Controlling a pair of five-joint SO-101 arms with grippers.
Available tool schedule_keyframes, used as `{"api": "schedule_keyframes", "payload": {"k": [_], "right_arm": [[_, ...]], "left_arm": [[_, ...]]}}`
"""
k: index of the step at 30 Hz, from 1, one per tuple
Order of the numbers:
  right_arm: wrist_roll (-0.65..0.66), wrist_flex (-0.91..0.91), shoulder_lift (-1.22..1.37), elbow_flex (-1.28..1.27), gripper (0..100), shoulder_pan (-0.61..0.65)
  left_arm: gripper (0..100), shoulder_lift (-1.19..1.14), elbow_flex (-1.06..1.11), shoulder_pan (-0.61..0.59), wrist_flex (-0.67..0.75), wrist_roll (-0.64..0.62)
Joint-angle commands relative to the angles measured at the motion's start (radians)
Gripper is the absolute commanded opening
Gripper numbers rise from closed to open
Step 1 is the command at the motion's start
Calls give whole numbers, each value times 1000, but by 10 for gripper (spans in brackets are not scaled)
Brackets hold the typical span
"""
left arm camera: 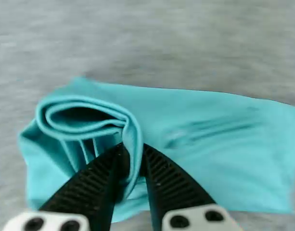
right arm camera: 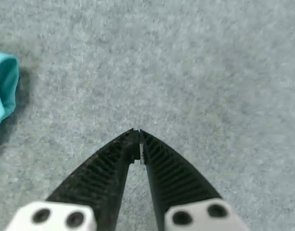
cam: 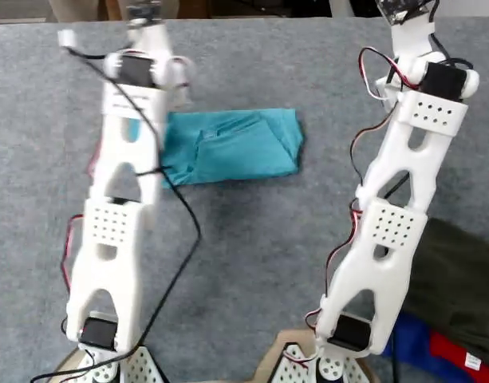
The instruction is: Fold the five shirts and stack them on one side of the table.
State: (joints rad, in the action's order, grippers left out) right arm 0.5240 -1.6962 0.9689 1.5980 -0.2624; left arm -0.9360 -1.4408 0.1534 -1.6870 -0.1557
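Note:
A teal shirt (cam: 236,148) lies folded into a rectangle on the grey table, slightly back of the middle. My left arm (cam: 120,159) stands over the shirt's left end. In the left wrist view my left gripper (left arm camera: 133,148) is shut on a rolled fold of the teal shirt (left arm camera: 210,144), with cloth pinched between the black fingers (left arm camera: 106,178). My right gripper (right arm camera: 138,132) is shut with nothing in it, above bare grey table to the right of the shirt. The edge of the teal shirt (right arm camera: 4,89) shows beside it.
A pile of unfolded shirts lies at the front right corner: a dark olive one (cam: 459,279), a blue one (cam: 416,343) and a red one (cam: 459,355). The right arm (cam: 400,199) stretches along the table's right side. Grey cloth (cam: 252,255) covers the table.

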Motion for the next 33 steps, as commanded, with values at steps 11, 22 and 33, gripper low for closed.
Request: {"api": "schedule_keyframes", "payload": {"k": [11, 22, 33], "right_arm": [[14, 58, -5, 68, 9, -130], [14, 58, -5, 68, 9, -130], [14, 55, -4, 68, 9, -127]], "left_arm": [[19, 67, 69, 253, 272, -58], [19, 67, 238, 348, 457, -55], [180, 65, 328, 358, 531, -69]]}}
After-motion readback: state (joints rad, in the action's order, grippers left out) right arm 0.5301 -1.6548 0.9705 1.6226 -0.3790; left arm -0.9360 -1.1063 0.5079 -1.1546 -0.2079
